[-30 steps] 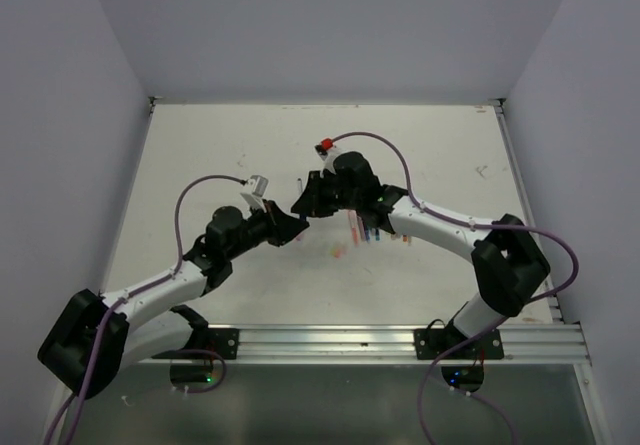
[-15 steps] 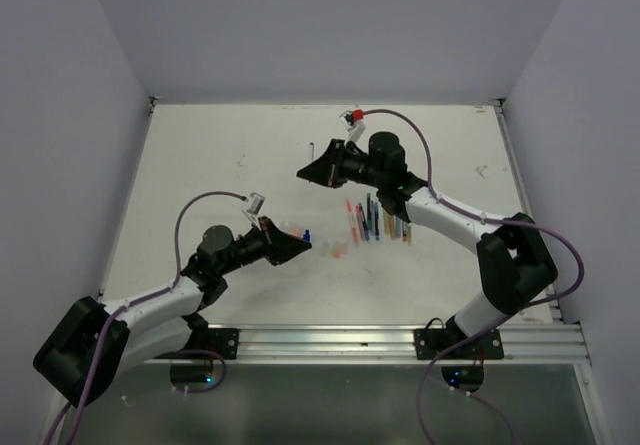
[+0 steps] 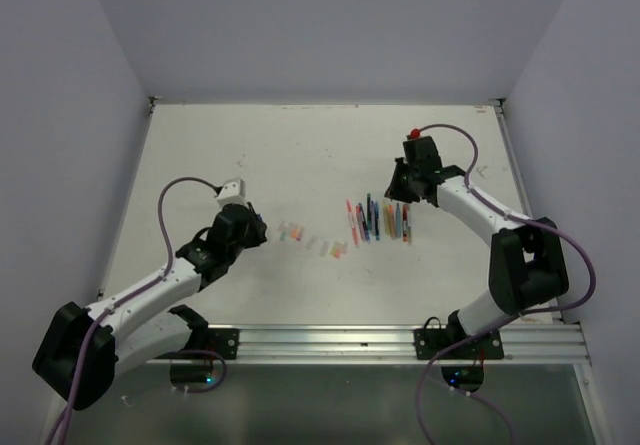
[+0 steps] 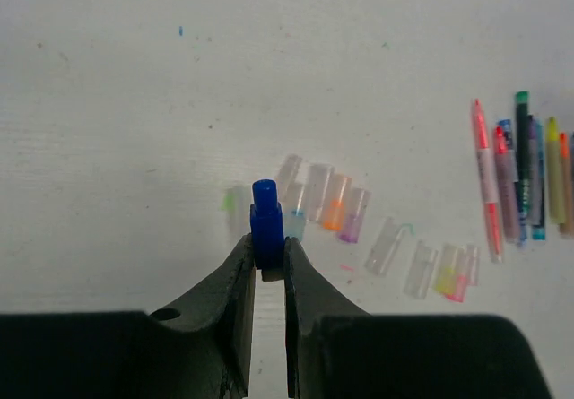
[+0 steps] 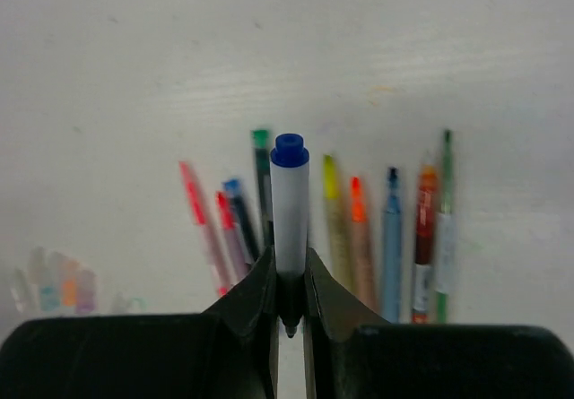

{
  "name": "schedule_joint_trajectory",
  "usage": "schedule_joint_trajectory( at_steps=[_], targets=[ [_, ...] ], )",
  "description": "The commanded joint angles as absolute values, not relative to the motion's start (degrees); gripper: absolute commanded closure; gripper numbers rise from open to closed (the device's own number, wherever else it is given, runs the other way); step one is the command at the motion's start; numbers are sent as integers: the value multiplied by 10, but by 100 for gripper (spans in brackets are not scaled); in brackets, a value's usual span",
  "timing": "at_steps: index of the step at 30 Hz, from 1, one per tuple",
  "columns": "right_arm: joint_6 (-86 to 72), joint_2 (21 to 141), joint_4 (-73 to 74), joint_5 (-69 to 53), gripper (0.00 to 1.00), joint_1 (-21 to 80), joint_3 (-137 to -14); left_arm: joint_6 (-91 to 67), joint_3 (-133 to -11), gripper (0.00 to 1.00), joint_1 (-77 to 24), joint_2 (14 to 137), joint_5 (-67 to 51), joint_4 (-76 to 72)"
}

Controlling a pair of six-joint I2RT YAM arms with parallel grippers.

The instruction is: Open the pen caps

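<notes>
Both arms have drawn apart since a second ago, when their tips met over the middle of the surface; each now carries half of a pen.

Left end effector (image 4: 267, 251): its dark jaws are closed on a blue cap (image 4: 265, 220), an opaque, stepped little plastic tube standing upright between the tips. Just beyond it, fanning to the right, lie the loose caps (image 4: 334, 203), short translucent tubes tinted green, orange, purple, yellow and pink. The left arm is plainly the nearer to them, so the drop should need only a short reach forward.

Right end effector (image 5: 289, 269): its jaws are clamped on a white-barrelled pen (image 5: 290, 206), smooth and round with a blue plug at its far end. It points straight away from the wrist. The row of pens (image 5: 359, 229) lies directly ahead on both sides of it, their long axes running nearly parallel with the held pen. They are thin sticks in pink, red, green, yellow, orange and blue.

Everything rests on a matte white surface (image 3: 250, 155) with faint ink scuffs.
</notes>
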State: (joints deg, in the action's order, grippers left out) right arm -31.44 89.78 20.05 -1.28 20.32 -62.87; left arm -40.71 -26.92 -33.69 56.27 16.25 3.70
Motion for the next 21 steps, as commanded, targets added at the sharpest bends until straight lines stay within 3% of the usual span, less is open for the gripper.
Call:
schedule_joint_trajectory(
  at_steps=[1, 21],
  targets=[
    [-289, 862, 270, 33, 100, 186, -577, -394, -260, 100, -331, 591, 234, 62],
    [-272, 849, 300, 94, 100, 149, -526, -419, -235, 99, -293, 692, 142, -57]
  ],
)
